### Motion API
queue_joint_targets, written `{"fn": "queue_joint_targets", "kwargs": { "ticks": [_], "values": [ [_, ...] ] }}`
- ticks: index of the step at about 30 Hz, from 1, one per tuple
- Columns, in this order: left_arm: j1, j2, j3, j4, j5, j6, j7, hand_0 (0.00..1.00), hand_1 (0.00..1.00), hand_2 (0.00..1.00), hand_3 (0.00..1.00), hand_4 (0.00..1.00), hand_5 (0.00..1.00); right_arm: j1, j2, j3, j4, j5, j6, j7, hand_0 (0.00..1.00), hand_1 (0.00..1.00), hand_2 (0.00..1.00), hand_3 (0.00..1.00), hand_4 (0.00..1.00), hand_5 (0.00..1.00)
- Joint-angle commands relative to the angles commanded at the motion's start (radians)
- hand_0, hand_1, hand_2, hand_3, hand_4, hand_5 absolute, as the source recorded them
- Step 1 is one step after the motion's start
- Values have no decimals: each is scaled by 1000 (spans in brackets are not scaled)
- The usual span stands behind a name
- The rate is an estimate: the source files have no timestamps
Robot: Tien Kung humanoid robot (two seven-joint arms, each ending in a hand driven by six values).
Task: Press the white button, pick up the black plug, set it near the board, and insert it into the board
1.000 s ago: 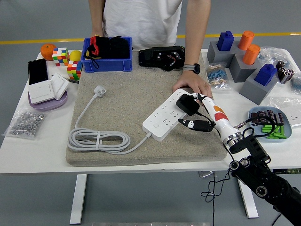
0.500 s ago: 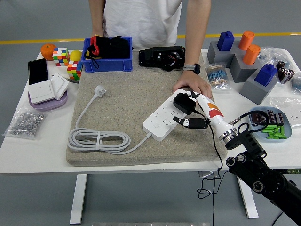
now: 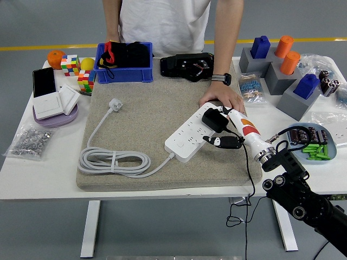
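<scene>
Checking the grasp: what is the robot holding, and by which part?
The right hand grips the black plug by its body, over the white power strip.

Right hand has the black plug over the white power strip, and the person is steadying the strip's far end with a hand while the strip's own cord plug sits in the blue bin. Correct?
Not quite. The head view shows the cord plug lying on the grey mat, not in the blue bin. The rest holds: the right hand holds the black plug over the power strip, and the person's hand rests at its far end.

The person [image 3: 162, 19] is cut off above the chest.
</scene>
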Motion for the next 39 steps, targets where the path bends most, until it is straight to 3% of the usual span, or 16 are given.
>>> {"fn": "queue_joint_targets", "kwargs": {
  "ticks": [18,39],
  "values": [
    [6,2,8,0,-6,-1,1,687,682,664,689,617,153,16,1,-52,19,-9,16,-35,873,798,761,753,946,229],
    [6,0,3,0,-7,1,0,687,682,664,690,618,154,-79,-48,133,288,-42,19,-51,892,827,784,775,954,237]
  ]
}}
